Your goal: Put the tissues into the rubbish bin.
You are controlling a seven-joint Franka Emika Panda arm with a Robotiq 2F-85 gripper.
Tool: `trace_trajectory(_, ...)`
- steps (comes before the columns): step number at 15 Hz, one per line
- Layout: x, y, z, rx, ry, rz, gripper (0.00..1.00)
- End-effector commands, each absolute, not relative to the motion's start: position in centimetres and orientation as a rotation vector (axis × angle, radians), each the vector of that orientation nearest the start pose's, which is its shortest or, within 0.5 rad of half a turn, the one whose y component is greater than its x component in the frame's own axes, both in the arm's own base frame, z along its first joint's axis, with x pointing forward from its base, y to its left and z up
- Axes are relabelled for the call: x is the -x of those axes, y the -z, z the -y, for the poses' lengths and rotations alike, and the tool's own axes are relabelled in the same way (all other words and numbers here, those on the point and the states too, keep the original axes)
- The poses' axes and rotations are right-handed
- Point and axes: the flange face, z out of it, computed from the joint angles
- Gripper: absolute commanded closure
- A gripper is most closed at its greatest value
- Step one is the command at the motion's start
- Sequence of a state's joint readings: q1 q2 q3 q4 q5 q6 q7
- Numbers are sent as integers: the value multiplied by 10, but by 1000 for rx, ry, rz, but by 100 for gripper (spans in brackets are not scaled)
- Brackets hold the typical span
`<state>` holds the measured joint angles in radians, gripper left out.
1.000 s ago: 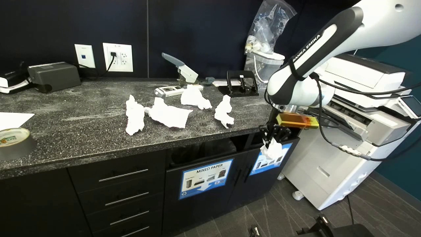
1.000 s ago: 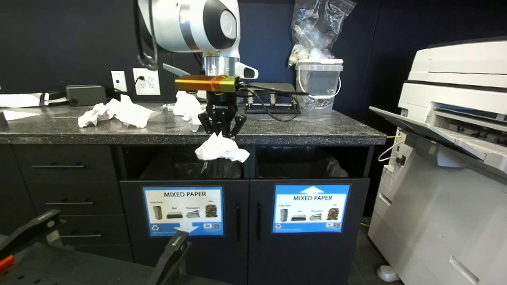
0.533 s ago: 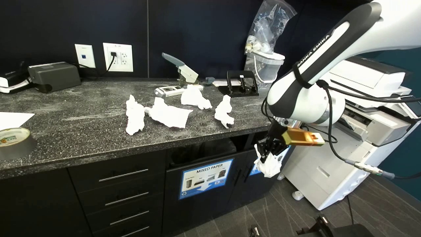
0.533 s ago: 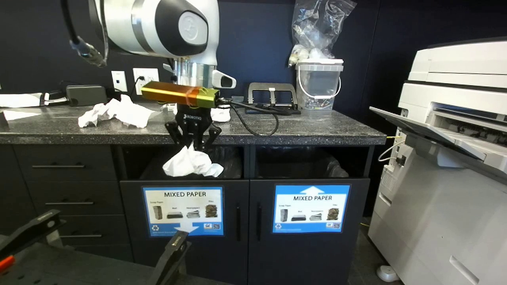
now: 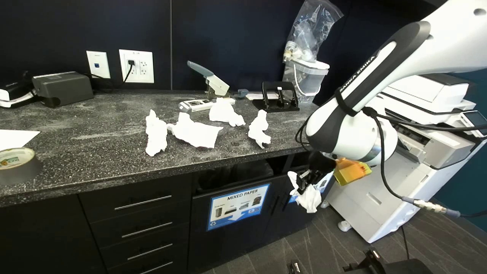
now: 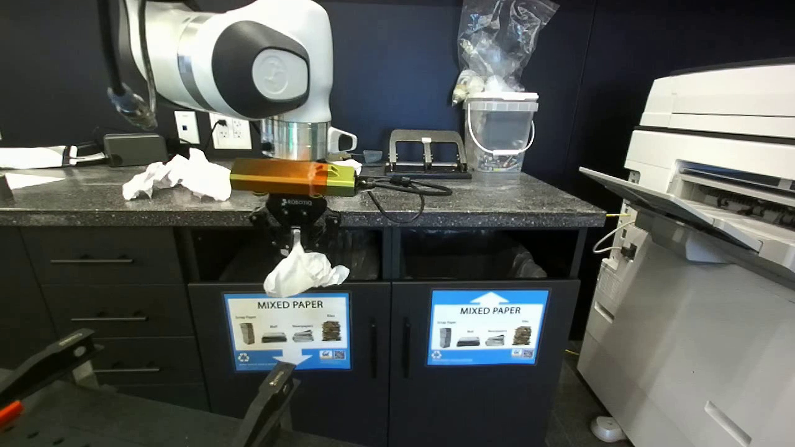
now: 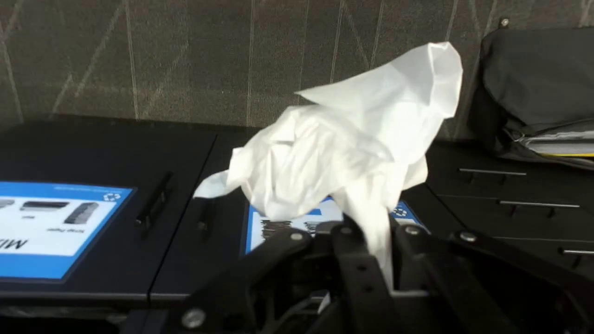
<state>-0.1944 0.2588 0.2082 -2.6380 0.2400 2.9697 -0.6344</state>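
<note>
My gripper (image 5: 305, 182) is shut on a crumpled white tissue (image 5: 311, 198), with part of it poking out past the fingers. In an exterior view this tissue (image 6: 301, 273) hangs in front of an open bin slot above a cabinet door. The wrist view shows the tissue (image 7: 325, 153) pinched between the fingers. The rubbish bin is a black-lined opening (image 6: 363, 254) under the counter; its inside is dark. Several more tissues lie on the counter: a left one (image 5: 156, 135), a wide one (image 5: 198, 133), a back one (image 5: 225, 112) and a right one (image 5: 259, 129).
A second lined opening (image 6: 472, 257) is beside the bin. The counter edge (image 6: 484, 218) overhangs both. A long-arm stapler (image 5: 217, 84), hole punch (image 5: 280, 97), clear bucket (image 6: 500, 124) and tape roll (image 5: 17, 167) stand on the counter. A printer (image 6: 702, 186) stands at the side.
My gripper has moved down and outward from the counter with the tissue in it, toward the left in an exterior view, and has tilted. The tissues on the counter have not moved.
</note>
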Motion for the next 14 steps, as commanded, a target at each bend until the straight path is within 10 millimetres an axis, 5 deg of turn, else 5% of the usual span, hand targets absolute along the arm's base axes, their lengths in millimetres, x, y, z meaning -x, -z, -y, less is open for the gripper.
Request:
trace_trajectory(1,-441,-136,10,2930,248,756,98)
trace_trajectory(10,-458,-45,41,2713,477,934,98)
trace_trajectory(14,-480,-25,42,2658,572,880,98)
